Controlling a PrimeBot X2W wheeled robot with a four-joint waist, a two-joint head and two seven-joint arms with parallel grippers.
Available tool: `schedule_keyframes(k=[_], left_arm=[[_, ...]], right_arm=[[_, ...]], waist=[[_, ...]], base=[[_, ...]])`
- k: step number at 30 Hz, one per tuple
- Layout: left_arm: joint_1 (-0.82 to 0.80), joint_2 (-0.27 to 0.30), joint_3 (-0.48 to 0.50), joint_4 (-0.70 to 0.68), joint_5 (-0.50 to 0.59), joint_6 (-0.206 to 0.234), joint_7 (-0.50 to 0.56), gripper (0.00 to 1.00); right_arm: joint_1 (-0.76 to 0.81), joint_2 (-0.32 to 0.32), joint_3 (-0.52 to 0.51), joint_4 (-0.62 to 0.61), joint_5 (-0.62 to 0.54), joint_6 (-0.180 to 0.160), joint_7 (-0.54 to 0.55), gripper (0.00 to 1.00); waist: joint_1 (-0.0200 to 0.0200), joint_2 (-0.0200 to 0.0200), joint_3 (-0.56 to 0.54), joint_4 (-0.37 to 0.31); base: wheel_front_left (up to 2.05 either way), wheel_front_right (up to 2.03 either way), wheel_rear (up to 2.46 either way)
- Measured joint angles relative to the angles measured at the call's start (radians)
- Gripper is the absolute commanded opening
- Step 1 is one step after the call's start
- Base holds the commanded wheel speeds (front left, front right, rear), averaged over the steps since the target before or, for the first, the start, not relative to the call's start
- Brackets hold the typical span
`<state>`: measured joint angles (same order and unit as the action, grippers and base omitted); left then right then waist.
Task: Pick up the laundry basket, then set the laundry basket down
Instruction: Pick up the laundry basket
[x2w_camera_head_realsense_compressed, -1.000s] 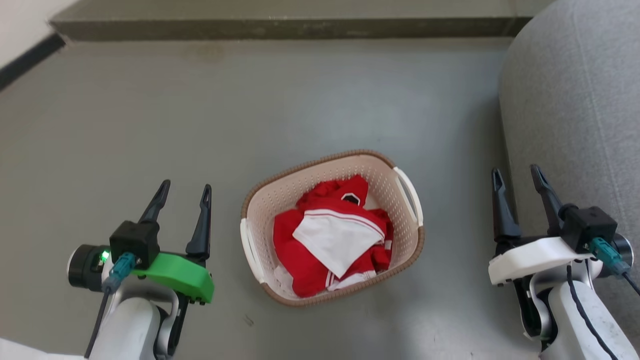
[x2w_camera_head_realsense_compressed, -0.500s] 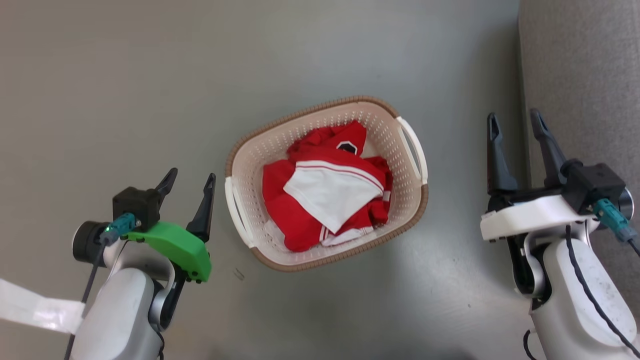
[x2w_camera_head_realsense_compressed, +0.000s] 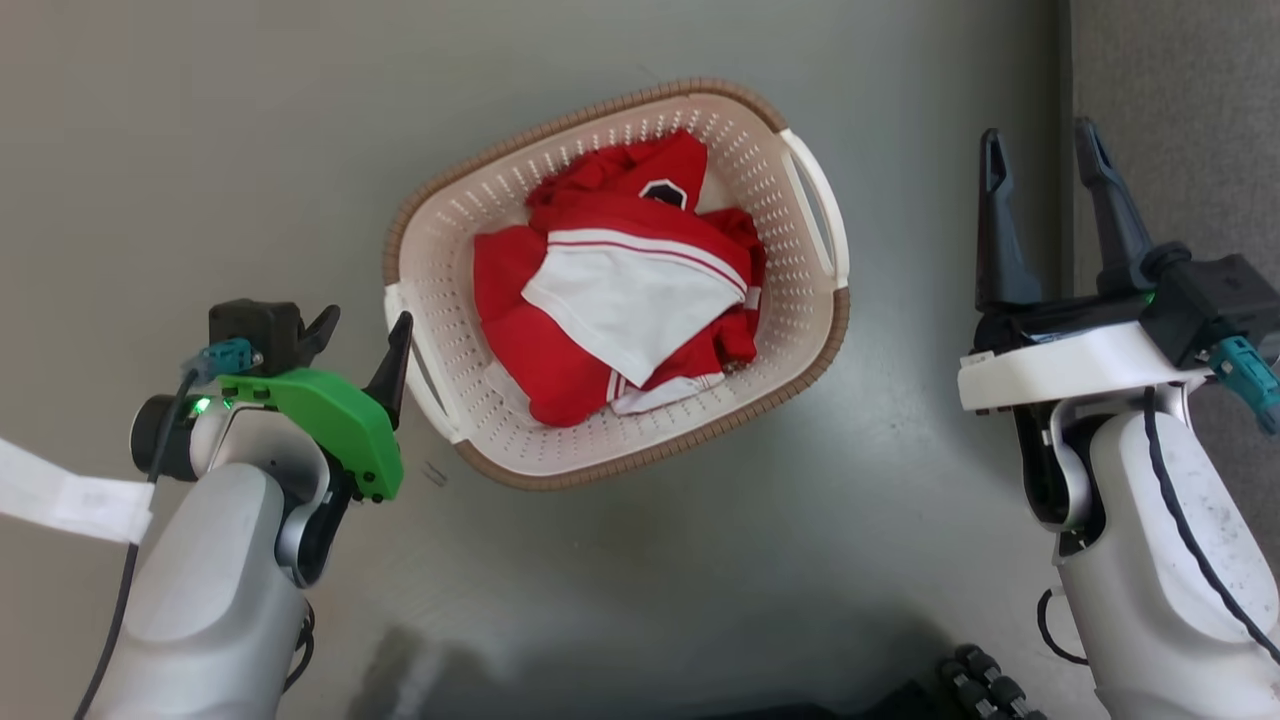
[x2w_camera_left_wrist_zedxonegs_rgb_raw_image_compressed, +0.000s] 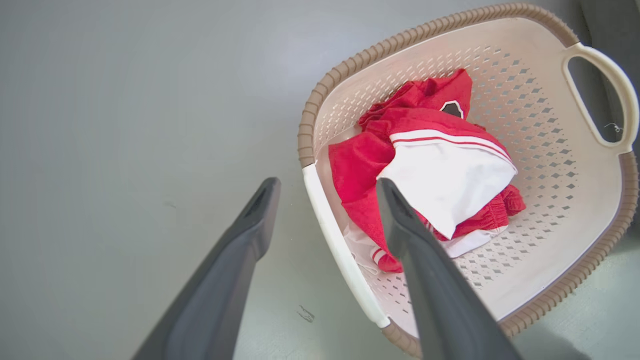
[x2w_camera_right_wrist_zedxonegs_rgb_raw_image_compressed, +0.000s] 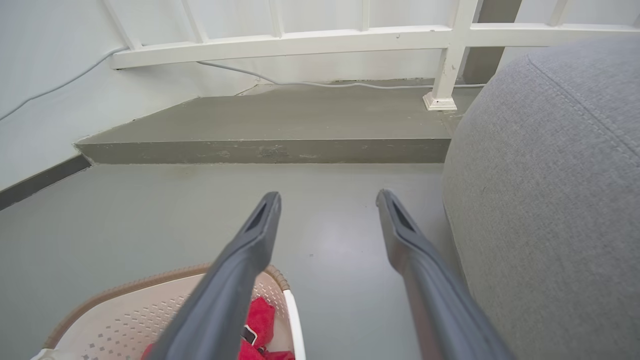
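The laundry basket (x2w_camera_head_realsense_compressed: 560, 125) stands on the grey floor, cream and perforated with a brown rim, holding red and white clothes (x2w_camera_head_realsense_compressed: 620, 290). My left gripper (x2w_camera_head_realsense_compressed: 365, 325) is open at its left side handle (x2w_camera_head_realsense_compressed: 420, 370). In the left wrist view the left gripper (x2w_camera_left_wrist_zedxonegs_rgb_raw_image_compressed: 327, 185) has one finger on each side of that white handle (x2w_camera_left_wrist_zedxonegs_rgb_raw_image_compressed: 330, 240), above it. My right gripper (x2w_camera_head_realsense_compressed: 1040, 135) is open and apart from the basket, to the right of the right handle (x2w_camera_head_realsense_compressed: 820, 210). The right wrist view has the right gripper (x2w_camera_right_wrist_zedxonegs_rgb_raw_image_compressed: 328, 196) over bare floor, with the basket (x2w_camera_right_wrist_zedxonegs_rgb_raw_image_compressed: 150, 290) at lower left.
A grey upholstered seat (x2w_camera_head_realsense_compressed: 1170, 120) stands close on the right, beside my right gripper (x2w_camera_right_wrist_zedxonegs_rgb_raw_image_compressed: 550, 175). Beyond the basket are a raised concrete step (x2w_camera_right_wrist_zedxonegs_rgb_raw_image_compressed: 270, 150) and a white railing (x2w_camera_right_wrist_zedxonegs_rgb_raw_image_compressed: 300, 40). A dark part of my base (x2w_camera_head_realsense_compressed: 980, 680) is at the bottom.
The head camera has tilted down and closer, so the basket sits higher and larger. My left gripper has closed in on the left handle. The basket itself has not moved.
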<state>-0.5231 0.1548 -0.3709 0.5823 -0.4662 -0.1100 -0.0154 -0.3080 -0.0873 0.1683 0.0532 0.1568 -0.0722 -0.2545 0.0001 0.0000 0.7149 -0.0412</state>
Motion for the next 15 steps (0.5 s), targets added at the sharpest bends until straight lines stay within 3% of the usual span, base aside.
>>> schedule_keyframes(k=[15], left_arm=[[-0.115, -0.006, -0.011, 0.192, -0.065, -0.013, 0.070, 1.00]], right_arm=[[-0.033, 0.016, -0.002, -0.029, -0.020, -0.009, 0.000, 1.00]], waist=[[0.0000, 0.0000, 0.135, -0.047]], base=[[0.00, 0.00, 0.00]])
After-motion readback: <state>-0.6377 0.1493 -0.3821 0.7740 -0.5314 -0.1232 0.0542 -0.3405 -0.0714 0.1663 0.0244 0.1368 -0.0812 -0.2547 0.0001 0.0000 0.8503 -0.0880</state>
